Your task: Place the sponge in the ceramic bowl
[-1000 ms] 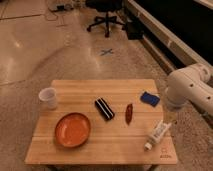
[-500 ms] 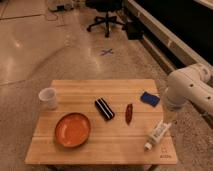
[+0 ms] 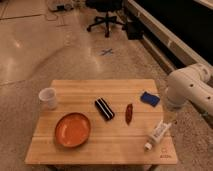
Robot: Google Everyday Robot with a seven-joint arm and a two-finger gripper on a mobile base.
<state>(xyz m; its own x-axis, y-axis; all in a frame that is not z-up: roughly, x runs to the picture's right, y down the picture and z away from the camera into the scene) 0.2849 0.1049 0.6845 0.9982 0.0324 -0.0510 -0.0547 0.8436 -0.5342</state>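
The dark-blue rectangular sponge [image 3: 149,98] lies on the wooden table [image 3: 100,150], outside the round orange ceramic bowl [image 3: 73,130], while the gripper [image 3: 150,144], fingers released, hangs over the right front corner.

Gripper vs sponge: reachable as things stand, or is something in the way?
Probably yes. The gripper, open, hangs over the front right corner of the table. The sponge lies on the same side, further back, with nothing on it or touching it. No object sits between them.

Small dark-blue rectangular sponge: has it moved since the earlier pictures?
No. The dark-blue sponge stays near the wooden table's far right corner; the open gripper is over its front right corner.
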